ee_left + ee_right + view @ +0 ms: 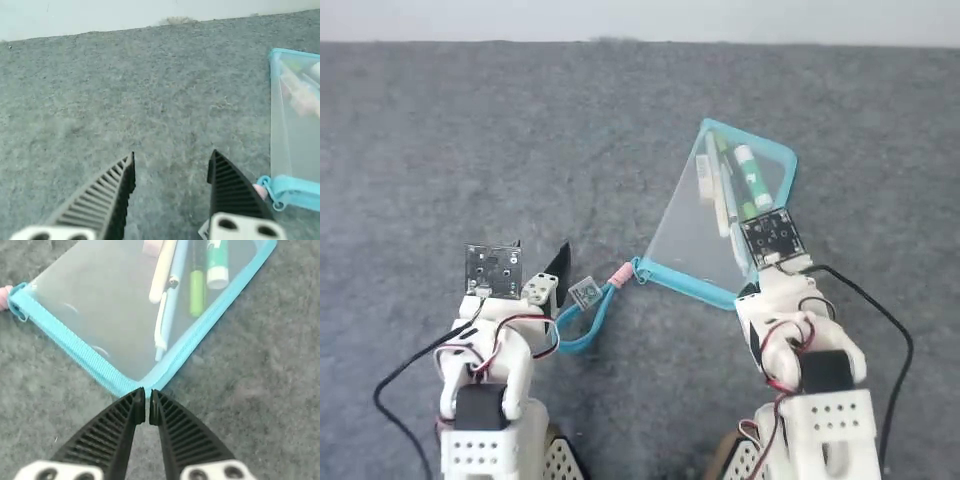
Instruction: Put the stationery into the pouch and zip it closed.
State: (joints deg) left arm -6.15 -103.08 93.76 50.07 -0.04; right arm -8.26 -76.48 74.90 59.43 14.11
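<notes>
Grey felt-like surface (470, 130) with a pale wall (620, 20) along the back, seen from the high view. The clear pouch (695, 240) with teal trim lies right of centre. The stationery (730, 185) is inside it, bunched toward the far end, and that includes a green pen (752, 180). A pink zipper pull (618, 274) sits at the pouch's left corner, and a teal strap (588, 322) loops from there toward the left arm. The left end effector (540, 255) is just beside that strap, not touching the pouch. The right end effector (748, 290) is at the pouch's near corner.

Left wrist view: the left end effector (173, 159) is spread wide, with nothing but grey surface (125, 90) between its fingers. One end of the pouch (295, 125) shows off to the side, and the zipper pull (260, 190) is right next to one finger.

Right wrist view: the right end effector (147, 399) is clenched, its tips pinching the teal corner of the pouch (100, 315). You can see the stationery (172, 305) through the plastic, all lying roughly parallel: a cream pen (162, 272), a light blue one, the green pen (197, 290) and a green-and-white stick (217, 265). The zipper pull (4, 296) is at the pouch's left corner.
</notes>
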